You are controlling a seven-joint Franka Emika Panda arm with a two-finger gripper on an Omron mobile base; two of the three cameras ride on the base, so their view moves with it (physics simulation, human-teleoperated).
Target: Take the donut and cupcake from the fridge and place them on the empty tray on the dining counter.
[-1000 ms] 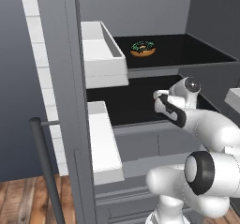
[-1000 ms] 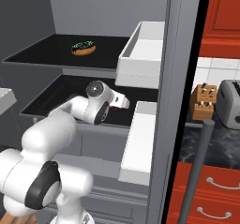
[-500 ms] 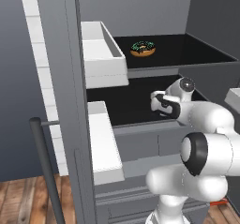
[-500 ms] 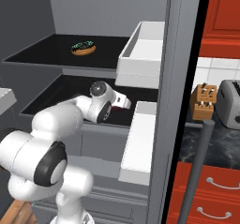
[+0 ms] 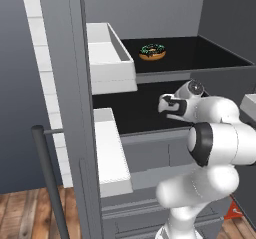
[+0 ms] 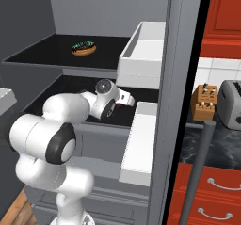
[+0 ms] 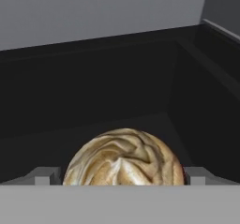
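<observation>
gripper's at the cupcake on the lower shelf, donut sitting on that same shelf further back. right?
Not quite. The donut is on the upper shelf, one level above, as both base views show. The rest holds: the gripper is in at the lower shelf, and the hand view shows the cupcake between its fingertips.

The fridge (image 5: 65, 83) is grey, with black shelves (image 5: 210, 53) and white door bins (image 5: 107, 58). On its upper shelf the donut (image 5: 152, 51) is tan under dark icing with teal-green sprinkles. The cupcake (image 7: 124, 157) shows a swirled cream-and-tan top. Beside the fridge, cabinets (image 6: 226, 21) are red.
</observation>
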